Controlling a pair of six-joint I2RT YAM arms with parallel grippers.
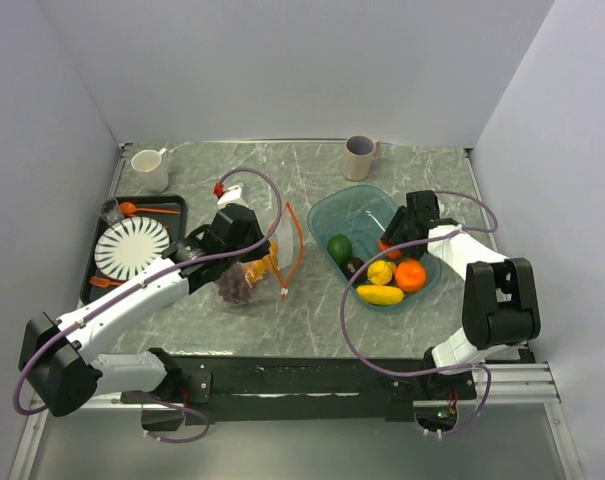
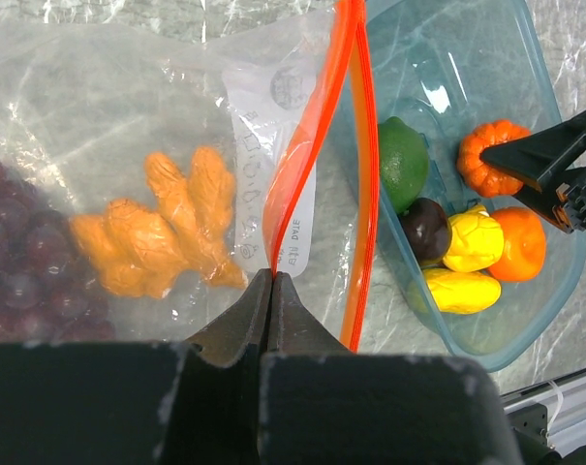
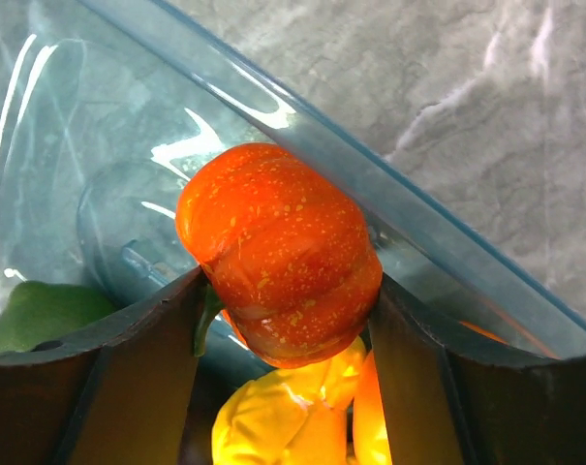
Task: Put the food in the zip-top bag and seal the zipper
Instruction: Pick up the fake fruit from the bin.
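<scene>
The zip-top bag (image 1: 250,268) lies at mid-table with purple grapes (image 2: 21,262) and an orange knobbly piece (image 2: 162,232) inside. Its mouth gapes, the orange-red zipper (image 2: 312,145) split in two strips. My left gripper (image 2: 273,276) is shut on one strip of the mouth. In the teal bowl (image 1: 347,205) lie a green lime (image 2: 402,160), dark plum (image 2: 425,228), lemon (image 2: 475,237), orange (image 2: 518,242) and a yellow piece (image 2: 464,289). My right gripper (image 3: 288,291) reaches into the bowl, both fingers pressed against a small orange pumpkin (image 3: 278,247).
A black tray (image 1: 177,205) at the left holds a white plate (image 1: 130,245), an orange spoon (image 1: 142,209) and a fork (image 1: 107,282). A white cup (image 1: 150,168) stands at the back left, a grey mug (image 1: 360,155) at the back centre. Walls close in both sides.
</scene>
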